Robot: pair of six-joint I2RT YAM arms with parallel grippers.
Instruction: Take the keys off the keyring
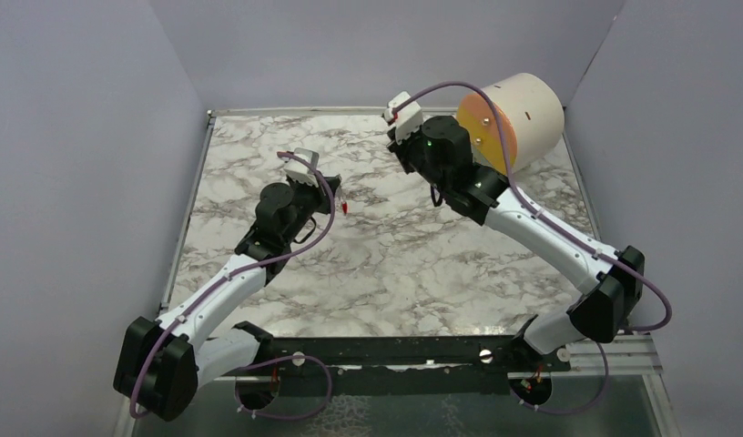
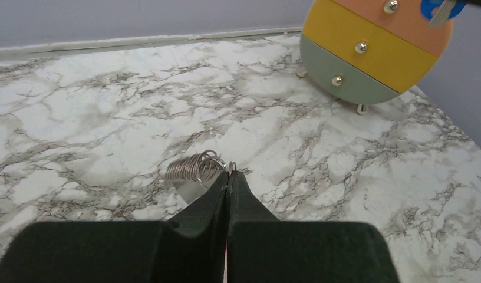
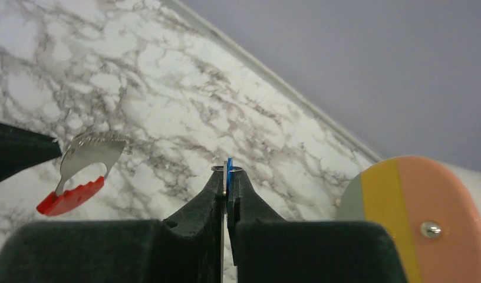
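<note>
- Top view: the left gripper [image 1: 335, 204] reaches out over the middle of the marble table [image 1: 395, 273]. The red keyring [image 1: 347, 208] sits at its tip, off the surface. The right arm [image 1: 532, 223] stretches toward the middle of the table's far edge, and its wrist is just in front of the round drawer unit [image 1: 527, 109]. That arm's fingertips are hidden under its own wrist in this view.
- Left wrist view: the left gripper's fingers are pressed together, and a thin red line shows in the seam between them. This reads as a clamp on the keyring. A stack of small silvery rings [image 2: 197, 167] juts out just left of the fingertips, above the table. A pale flat metal piece lies below the rings, too blurred to identify. The blue key [image 2: 441, 8] shows at the top right edge, in front of the drawer fronts and well apart from the rings.
- Right wrist view: the right gripper [image 3: 227, 177] is closed hard on the blue key, which stands edge-on between the fingers with a small ring at its top. At far left, the left gripper's black tip meets the silvery keys [image 3: 88, 156]. They arch in a fanned bunch, with the red keyring at their lower end. The bunch and the blue key are clearly separate.
</note>
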